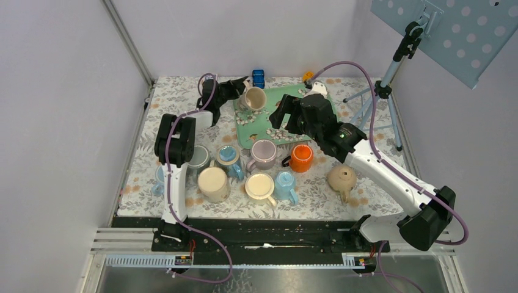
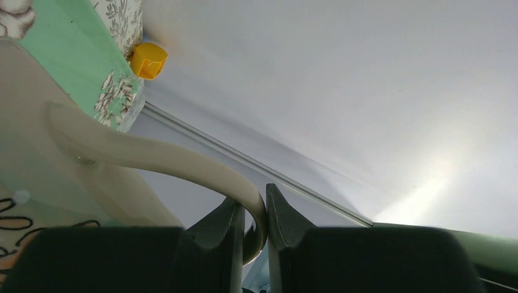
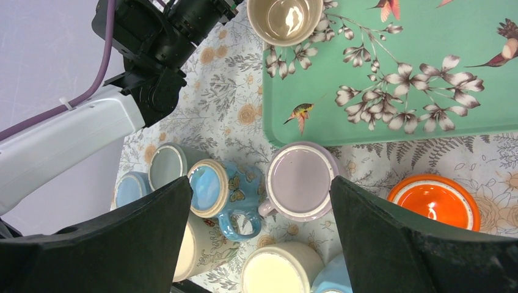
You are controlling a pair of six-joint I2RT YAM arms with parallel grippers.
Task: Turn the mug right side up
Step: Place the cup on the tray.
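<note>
We see the mug [image 1: 254, 98] on the back left part of the tray [image 3: 415, 61], the other mugs [image 1: 264, 152] crowded together on the table [image 1: 379, 183] in front of the tray, and the teapot [image 1: 342, 179] to their right.

The left arm [image 1: 174, 160] rises from its base and reaches toward the far side, with its wrist bent to the right. The left claw [image 2: 251, 207] is pinched tight on the mug handle [image 2: 159, 159], its fingertips almost meeting. The right arm [image 1: 382, 168] slants up and leftward from its base. The right claw [image 3: 259, 189] points left and slightly downward, jaws spread wide, gripping nothing.
</note>
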